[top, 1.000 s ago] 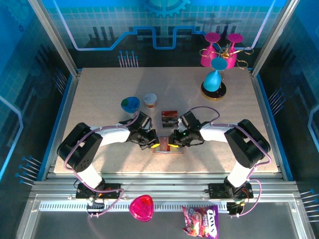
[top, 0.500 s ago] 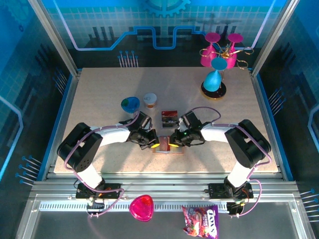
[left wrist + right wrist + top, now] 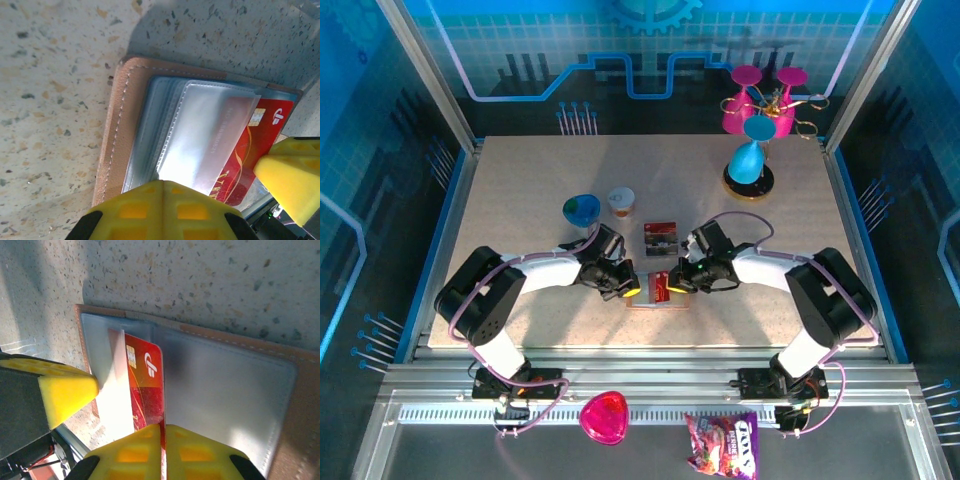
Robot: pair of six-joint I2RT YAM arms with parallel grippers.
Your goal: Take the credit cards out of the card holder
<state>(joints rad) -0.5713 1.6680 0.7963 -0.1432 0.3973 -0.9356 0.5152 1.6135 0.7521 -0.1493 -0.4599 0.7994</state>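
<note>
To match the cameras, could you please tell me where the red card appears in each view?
Top external: red card just below picture centre.
Left wrist: red card lower right, poking from the clear sleeve.
Right wrist: red card left of centre.
Shared landmark: the card holder, its tan edge.

Left arm (image 3: 480, 296) 7 o'clock, right arm (image 3: 822, 296) 5 o'clock: black joint housings, white links, lilac cables (image 3: 730, 216). Yellow grid-moulded fingertip pads (image 3: 137, 210).

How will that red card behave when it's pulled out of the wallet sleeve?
The red credit card looks flat and straight where it sticks out, so probably stiff. It's thin, so likely light. Its glossy face and the shiny clear sleeve suggest it slides easily.
</note>
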